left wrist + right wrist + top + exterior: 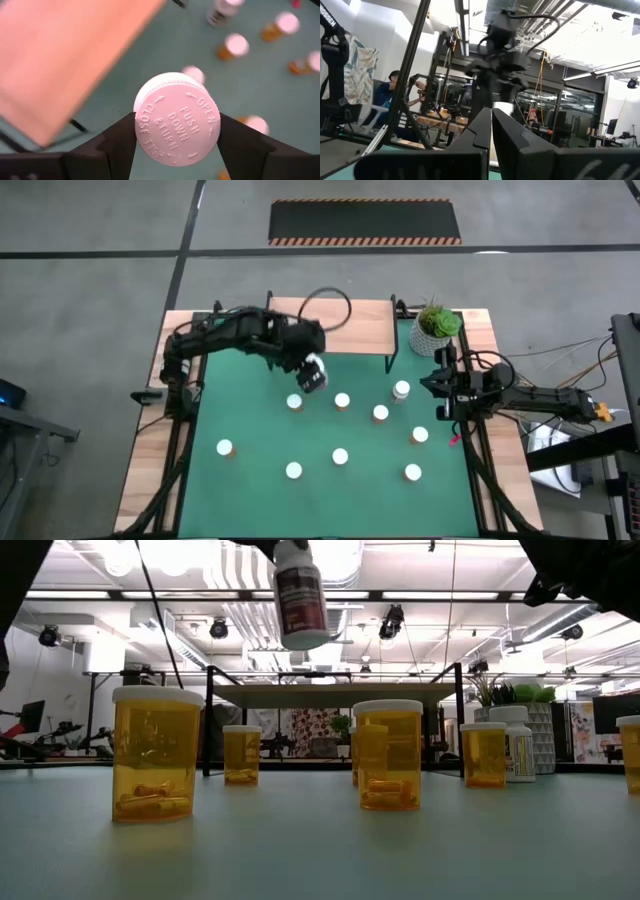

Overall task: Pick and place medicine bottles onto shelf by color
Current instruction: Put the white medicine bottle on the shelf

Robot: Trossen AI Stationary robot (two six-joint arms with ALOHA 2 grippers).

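Observation:
My left gripper (312, 372) is shut on a white bottle with a dark label (300, 595), held high above the green mat (250, 420), in front of the light-wood shelf (330, 328). The shelf stands on thin black legs at the mat's far edge and also shows in the left wrist view (65, 60). Several white-capped orange bottles (342, 400) stand upright on the mat, and a small white one (401, 390) stands among them. My right gripper (440, 385) waits shut at the mat's right edge. My left gripper pinches the bottle's white cap (176, 119) between its two fingers (120, 140), one on each side of the cap's rim. The fingers come from above, pointing down. The bottle hangs below them, lifted clear of the mat and slightly tilted.
A white pot with a green plant (437, 328) stands at the far right, beside the shelf. Black frame bars run along the table's left and right sides. The shelf top (345, 315) is bare. A person shows in the room behind (387, 97).

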